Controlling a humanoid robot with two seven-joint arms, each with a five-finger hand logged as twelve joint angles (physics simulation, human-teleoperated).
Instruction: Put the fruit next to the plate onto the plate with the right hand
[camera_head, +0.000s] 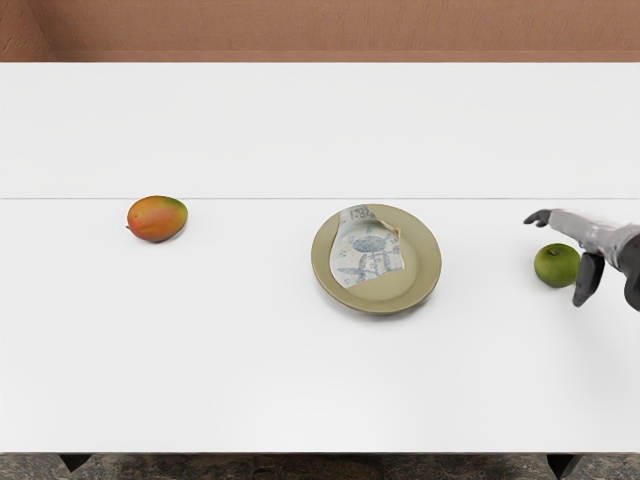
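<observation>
1. a mango (157, 218) lies on the white table (250, 380), far left.
2. the olive plate (425, 265) sits mid-table.
3. the green apple (556, 265) rests on the table, right of the plate.
4. the right hand (588, 245) is just beside the apple, fingers spread, holding nothing.

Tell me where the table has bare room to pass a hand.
Bare table between mango and plate, and all along the front and back edges. Crowded only at the right, where the right robot hand hovers by the green apple.
</observation>
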